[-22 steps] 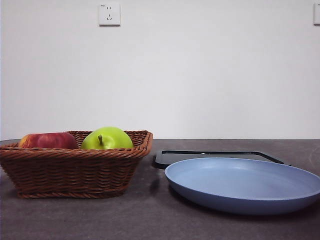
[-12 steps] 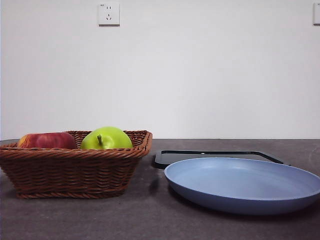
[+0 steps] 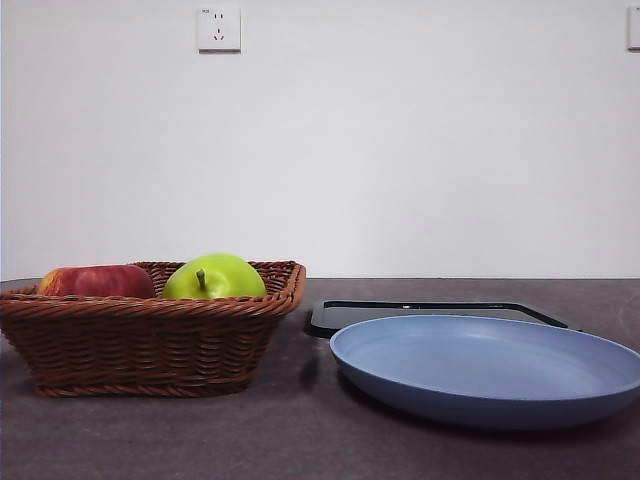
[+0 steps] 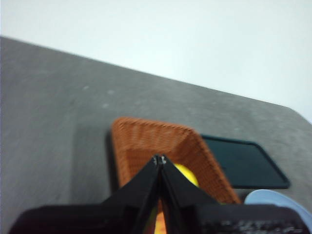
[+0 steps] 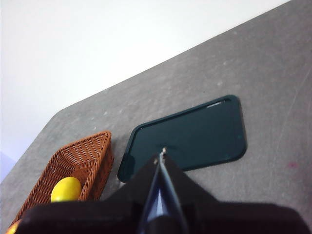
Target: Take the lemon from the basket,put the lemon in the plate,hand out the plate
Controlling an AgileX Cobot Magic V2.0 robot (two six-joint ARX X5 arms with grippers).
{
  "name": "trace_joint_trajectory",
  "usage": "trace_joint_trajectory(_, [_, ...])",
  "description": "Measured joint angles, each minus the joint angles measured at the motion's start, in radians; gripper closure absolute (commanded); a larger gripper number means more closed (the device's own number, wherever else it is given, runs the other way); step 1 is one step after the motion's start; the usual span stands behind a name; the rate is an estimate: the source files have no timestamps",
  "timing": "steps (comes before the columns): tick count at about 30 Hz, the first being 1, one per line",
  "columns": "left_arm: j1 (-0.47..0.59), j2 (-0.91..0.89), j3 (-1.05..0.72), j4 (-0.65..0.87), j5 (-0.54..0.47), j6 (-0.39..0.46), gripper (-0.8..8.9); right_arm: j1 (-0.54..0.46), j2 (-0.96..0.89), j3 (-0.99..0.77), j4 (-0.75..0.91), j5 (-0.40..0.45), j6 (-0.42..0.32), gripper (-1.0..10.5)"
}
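Observation:
The wicker basket (image 3: 150, 340) stands at the left of the front view. The lemon is hidden there behind the rim and the apples. The right wrist view shows the lemon (image 5: 66, 189) lying in the basket (image 5: 83, 161). In the left wrist view the lemon (image 4: 189, 175) peeks out beside my jaws, inside the basket (image 4: 146, 141). The light-blue plate (image 3: 490, 370) lies empty at the right, with an edge (image 4: 275, 201) in the left wrist view. My left gripper (image 4: 160, 159) is shut and empty, short of the basket. My right gripper (image 5: 163, 152) is shut and empty, high above the table.
A red apple (image 3: 95, 281) and a green apple (image 3: 215, 277) lie in the basket. A flat black tray (image 3: 430, 311) lies behind the plate and also shows in the right wrist view (image 5: 195, 134) and the left wrist view (image 4: 243, 163). No arm shows in the front view.

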Motion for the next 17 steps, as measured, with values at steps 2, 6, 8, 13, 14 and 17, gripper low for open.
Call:
trace_joint_trajectory(2, [0.000,0.053,0.055,0.001,0.022,0.019,8.06,0.000,0.042,0.045,-0.009,0.000,-0.020,9.4])
trace_joint_trajectory(6, [0.000,0.146,0.142,0.004,0.053,0.034,8.06,0.001,0.127,0.124,-0.051,0.000,-0.059,9.4])
trace_joint_trajectory(8, [0.000,0.194,0.174,0.002,0.090,0.039,8.06,0.001,0.171,0.158,-0.087,0.000,-0.083,9.4])
trace_joint_trajectory(13, [0.000,0.330,0.227,-0.034,0.238,0.042,8.06,0.001,0.306,0.245,-0.247,0.000,-0.163,9.4])
trace_joint_trajectory(14, [0.000,0.355,0.237,-0.048,0.262,0.042,8.06,0.001,0.330,0.258,-0.276,0.000,-0.178,9.4])
trace_joint_trajectory(17, [-0.005,0.443,0.258,-0.098,0.319,0.042,8.07,0.002,0.407,0.293,-0.368,0.000,-0.227,9.4])
